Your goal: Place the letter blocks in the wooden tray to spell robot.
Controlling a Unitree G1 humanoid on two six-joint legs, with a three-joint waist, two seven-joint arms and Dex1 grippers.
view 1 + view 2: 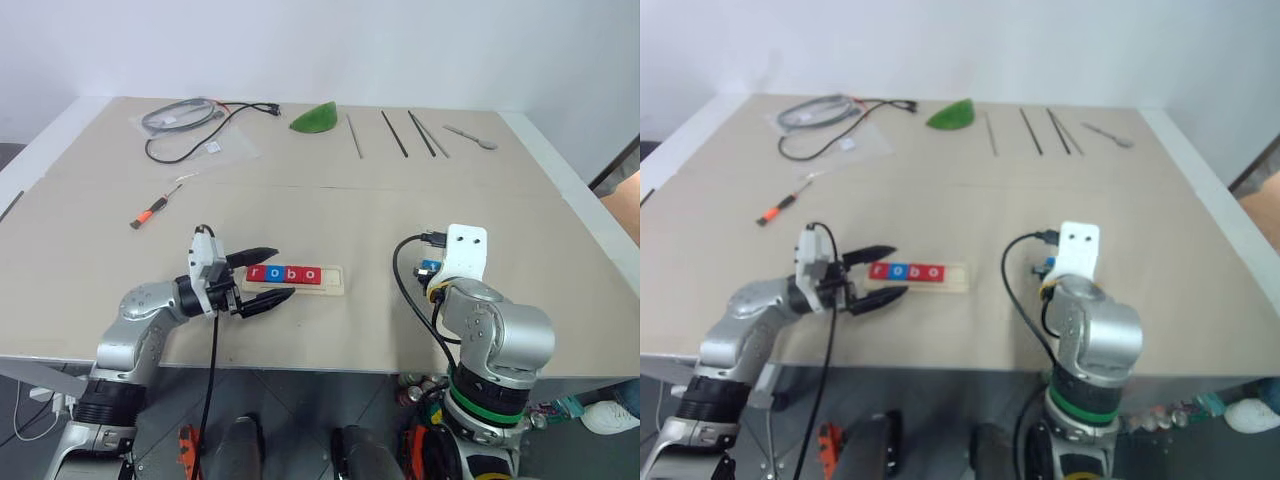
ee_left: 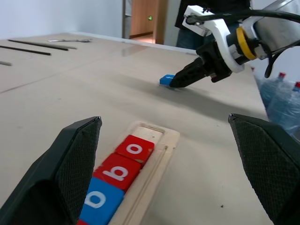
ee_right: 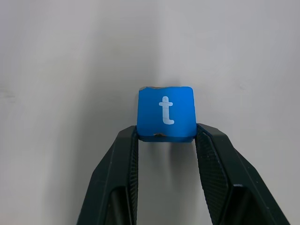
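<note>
White "t" stands on the blue block (image 3: 165,113); the tray's (image 1: 338,283) four blocks (image 1: 286,274) read "robo"

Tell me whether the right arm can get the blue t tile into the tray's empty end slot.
Probably yes: the right gripper grips the blue t tile, and the pale wooden tray's free slot faces it across bare table.

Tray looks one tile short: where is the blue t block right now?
The blue t block sits between the right gripper fingertips, at the table on the robot's right, apart from the wooden tray.

Head stereo pair looking down over table (image 1: 420,210), wrist cameras close, low
</note>
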